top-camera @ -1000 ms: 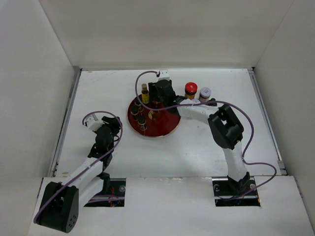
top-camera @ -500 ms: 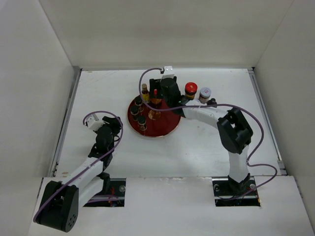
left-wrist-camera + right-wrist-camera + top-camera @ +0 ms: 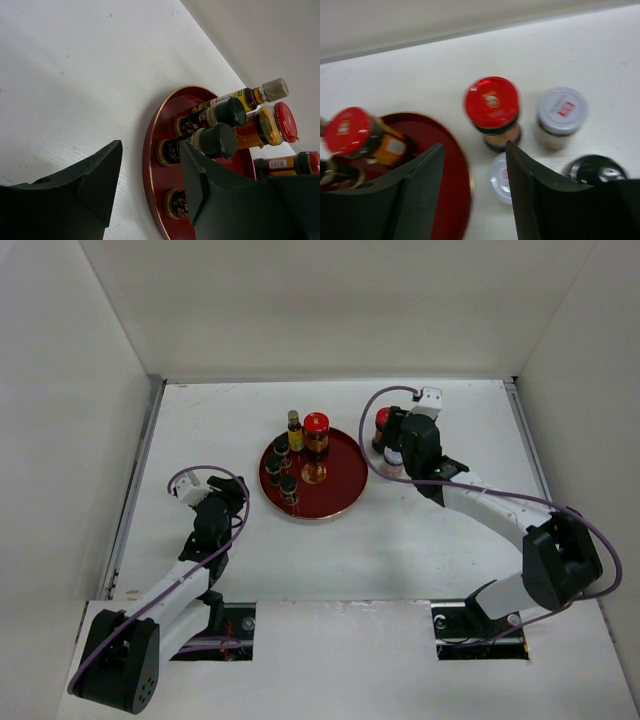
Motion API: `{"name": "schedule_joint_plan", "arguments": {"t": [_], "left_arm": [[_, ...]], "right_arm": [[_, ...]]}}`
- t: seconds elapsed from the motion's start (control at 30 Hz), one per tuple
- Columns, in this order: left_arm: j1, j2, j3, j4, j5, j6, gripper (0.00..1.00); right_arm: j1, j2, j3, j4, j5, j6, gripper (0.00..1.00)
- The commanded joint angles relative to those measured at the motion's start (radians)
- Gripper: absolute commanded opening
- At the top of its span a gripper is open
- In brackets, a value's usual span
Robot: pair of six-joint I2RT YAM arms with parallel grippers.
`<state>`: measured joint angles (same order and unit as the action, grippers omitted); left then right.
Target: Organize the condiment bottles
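The round dark-red tray (image 3: 335, 495) holds a slim yellow bottle (image 3: 294, 429), a red-lidded jar (image 3: 316, 433) and three dark-capped bottles (image 3: 281, 448). A second red-lidded jar (image 3: 492, 107) stands on the table right of the tray, with two white-lidded jars (image 3: 561, 115) and a black-capped bottle (image 3: 595, 170) beside it. My right gripper (image 3: 474, 150) hangs open and empty over this group, and one white lid (image 3: 500, 177) is half hidden by its finger. In the top view the right gripper (image 3: 393, 445) covers most of the group. My left gripper (image 3: 232, 490) is open and empty, low, left of the tray (image 3: 152, 150).
White walls close in the table at the back and both sides. The right arm's purple cable (image 3: 480, 492) loops over the table right of the tray. The left wrist view shows the tray's bottles (image 3: 215, 140) close behind the right finger.
My right gripper let go of the red-lidded jar on the tray and swung right to over the jars off the tray. The left arm has not moved.
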<state>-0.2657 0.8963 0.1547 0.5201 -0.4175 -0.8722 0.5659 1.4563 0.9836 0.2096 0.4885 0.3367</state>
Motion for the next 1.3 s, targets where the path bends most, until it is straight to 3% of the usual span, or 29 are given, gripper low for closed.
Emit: {"name": "schedule_joint_plan", "arguments": {"t": [0.0,0.2,0.7,0.87,1.03,1.27], "left_arm": [[-0.005,-0.002,0.003,0.049,-0.001,-0.008,0.48],[0.003,-0.031,-0.003,0.040,-0.001,-0.008,0.48],[0.006,-0.028,-0.003,0.041,0.009,-0.013,0.48],[0.006,-0.025,-0.003,0.040,0.009,-0.014,0.48],[0.007,-0.030,-0.006,0.041,0.002,-0.014,0.48],[0.007,-0.017,-0.006,0.046,0.003,-0.014,0.48]], "right_arm": [[-0.037,-0.014,-0.033,-0.047,0.048,0.025,0.66],[-0.056,0.068,-0.007,-0.067,0.025,0.019,0.79],[-0.071,0.193,0.027,-0.110,0.021,0.047,0.82],[-0.071,0.211,0.046,-0.110,0.010,0.048,0.73],[-0.067,0.171,0.036,-0.105,0.035,0.044,0.52],[0.004,0.020,0.038,-0.073,0.078,0.006,0.49]]}}
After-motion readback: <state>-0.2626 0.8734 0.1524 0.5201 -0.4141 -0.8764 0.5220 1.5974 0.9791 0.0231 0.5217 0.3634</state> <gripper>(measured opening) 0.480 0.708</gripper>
